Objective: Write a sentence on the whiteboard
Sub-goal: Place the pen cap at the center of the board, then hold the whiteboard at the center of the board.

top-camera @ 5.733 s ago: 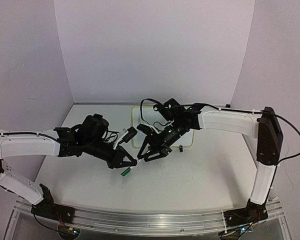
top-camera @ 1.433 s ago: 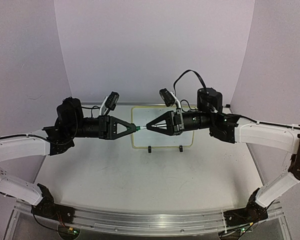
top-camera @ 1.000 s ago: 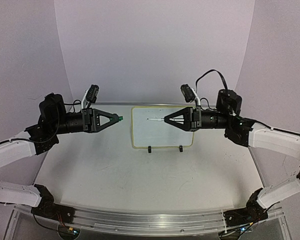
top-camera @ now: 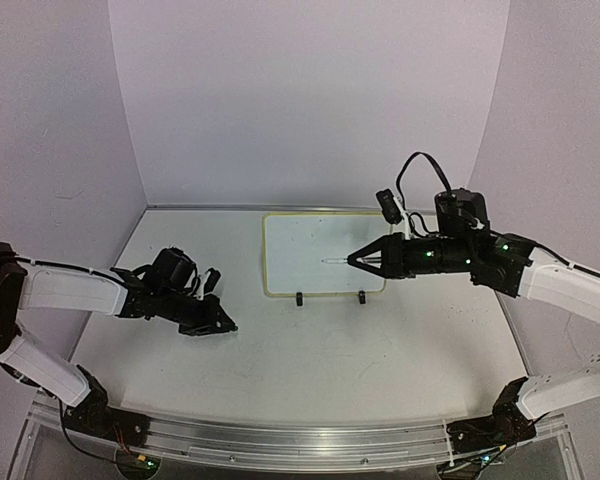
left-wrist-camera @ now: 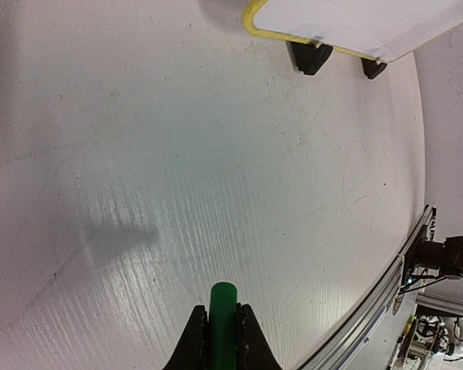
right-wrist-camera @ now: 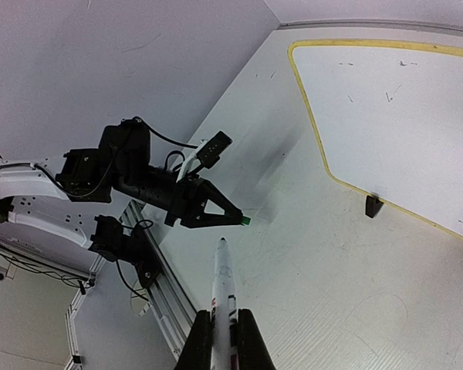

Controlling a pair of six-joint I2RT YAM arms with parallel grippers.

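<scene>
At mid-surface point(top-camera: 330, 350), on black feet point(top-camera: 299, 298): whiteboard point(top-camera: 310, 245). In left end effector point(top-camera: 223, 325), clenched tight: green marker cap point(left-wrist-camera: 222, 304), low over the surface, left of the board. In right end effector point(top-camera: 358, 260), likewise grasped: white marker point(right-wrist-camera: 223, 281), tip above the board's right half.

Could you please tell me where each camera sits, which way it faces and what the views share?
Top external: high behind the robot, looking down on the table, whiteboard, left arm and right arm.
Left wrist: on the left arm, facing the table past the left gripper, shut on a green cap.
Right wrist: on the right arm, looking along the marker in the right gripper toward the left arm.
Shared: all three show the whiteboard.
</scene>
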